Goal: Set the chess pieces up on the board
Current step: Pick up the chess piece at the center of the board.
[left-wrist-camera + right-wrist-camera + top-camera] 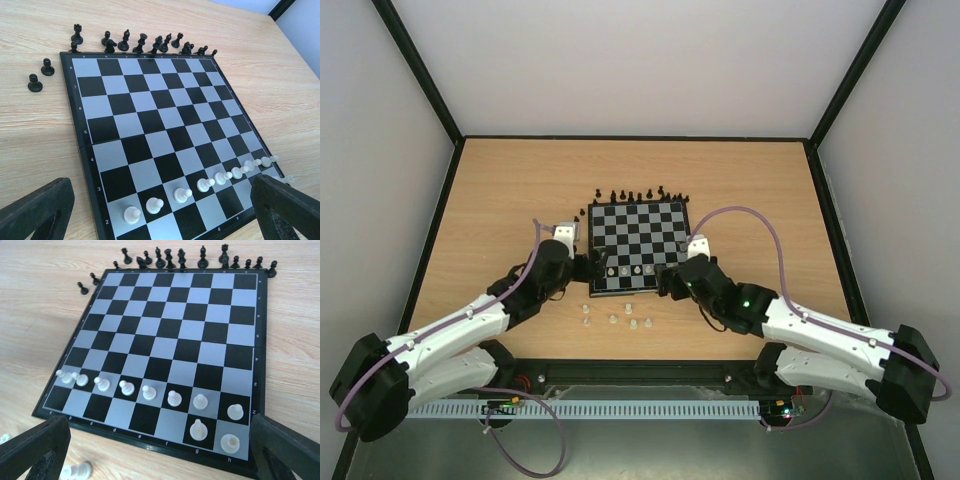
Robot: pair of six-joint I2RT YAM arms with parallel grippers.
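Note:
The board (pixel 642 232) lies flat mid-table, with my two grippers at its near corners. A row of white pawns (pixel 150 392) stands on its second rank; a rook (pixel 230 443) and another white piece (pixel 199 430) stand behind them at the right corner. Black chess pieces (pixel 640 194) line the table just beyond the far edge. Several white pieces (pixel 620 318) stand loose on the table in front of the board. My left gripper (pixel 592 265) is open above the near left corner, over the pawns (pixel 181 194). My right gripper (pixel 670 281) is open at the near right corner, holding nothing.
Two black pawns (pixel 41 75) stand on the table off the board's far left corner. A loose white piece (pixel 77 471) lies by the near edge, close to my right gripper's left finger (pixel 35 450). Walls enclose the wooden table (pixel 500 200) on three sides.

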